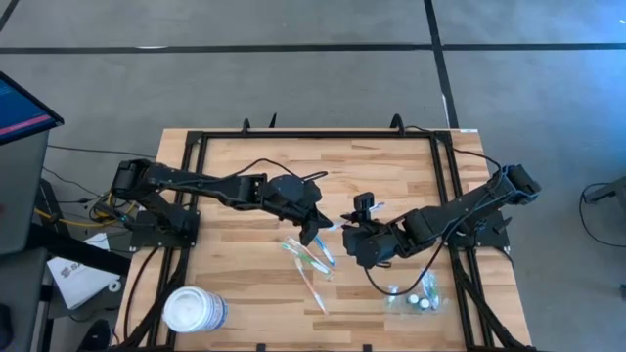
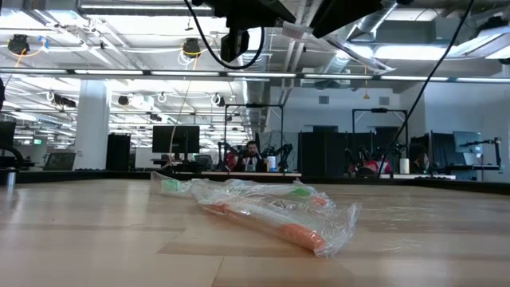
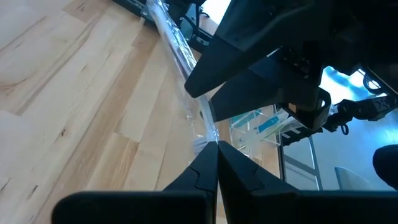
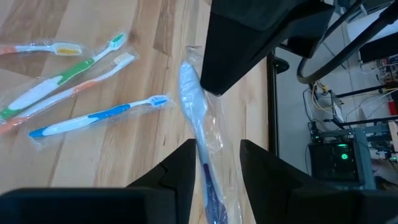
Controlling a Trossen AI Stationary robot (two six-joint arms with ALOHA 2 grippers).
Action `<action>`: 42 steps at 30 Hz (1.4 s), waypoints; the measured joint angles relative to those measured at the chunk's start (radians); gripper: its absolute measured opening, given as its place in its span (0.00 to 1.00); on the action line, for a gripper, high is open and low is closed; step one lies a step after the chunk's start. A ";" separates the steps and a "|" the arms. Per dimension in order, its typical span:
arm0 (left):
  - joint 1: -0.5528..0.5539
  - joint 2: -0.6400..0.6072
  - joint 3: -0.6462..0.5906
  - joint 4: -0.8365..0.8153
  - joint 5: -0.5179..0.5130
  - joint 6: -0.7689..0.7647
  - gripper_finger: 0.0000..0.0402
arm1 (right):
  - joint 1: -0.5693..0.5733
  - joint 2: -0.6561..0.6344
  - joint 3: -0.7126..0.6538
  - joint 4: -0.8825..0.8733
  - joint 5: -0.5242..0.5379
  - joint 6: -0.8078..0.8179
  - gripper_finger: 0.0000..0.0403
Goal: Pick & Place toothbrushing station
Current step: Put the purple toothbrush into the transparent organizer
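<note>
Left fingers [image 3: 198, 175] pressed together on the clear wrapper end of a wrapped blue toothbrush [image 4: 198, 106], lifting it off the table [image 1: 245, 284]. Right fingers [image 4: 180, 169] apart, straddling the handle end, not clamped, probably set to take it over. More wrapped toothbrushes [image 4: 74, 87] lie loose on the table below. Toothbrushing station [image 1: 416, 293] sits near the right arm, well apart, a few small bits inside, wrapped brushes too. White tub [image 1: 193, 310] at the left corner
</note>
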 joint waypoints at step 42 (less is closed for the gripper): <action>0.000 0.000 0.001 0.020 0.007 0.048 0.00 | -0.041 0.001 -0.002 0.005 -0.144 0.019 0.02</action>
